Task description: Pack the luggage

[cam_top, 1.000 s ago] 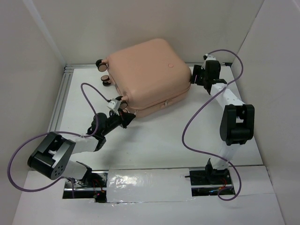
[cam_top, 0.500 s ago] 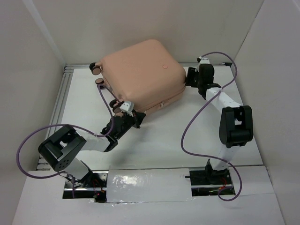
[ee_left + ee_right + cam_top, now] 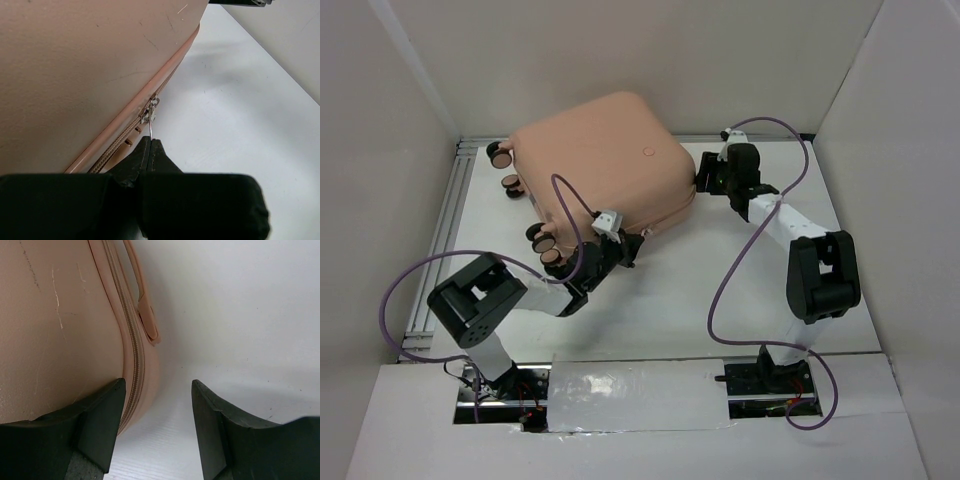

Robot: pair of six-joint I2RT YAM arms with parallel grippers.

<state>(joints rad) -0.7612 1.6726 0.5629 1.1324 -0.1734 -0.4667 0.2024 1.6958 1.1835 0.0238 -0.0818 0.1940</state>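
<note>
The peach-pink luggage (image 3: 595, 160) lies closed at the back of the table, wheels (image 3: 542, 236) to the left. My left gripper (image 3: 620, 246) is at its near edge, shut on the metal zipper pull (image 3: 150, 116), whose tab runs down between the closed black fingertips (image 3: 137, 160). The zipper track (image 3: 120, 142) runs along the shell's edge. My right gripper (image 3: 705, 175) is open at the luggage's right side. One finger (image 3: 102, 415) rests against the shell beside the zipper (image 3: 131, 345); the other finger (image 3: 212, 425) stands clear over the table. The pink handle (image 3: 142, 305) lies ahead.
White walls close in the back and both sides. A metal rail (image 3: 445, 230) runs along the table's left edge. Purple cables (image 3: 730, 270) loop from both arms. The white table (image 3: 670, 300) lies in front of the luggage.
The luggage has turned and slid left, its wheels swinging toward the near left. My left gripper has moved right along the near edge with the zipper pull. My right gripper has followed leftward.
</note>
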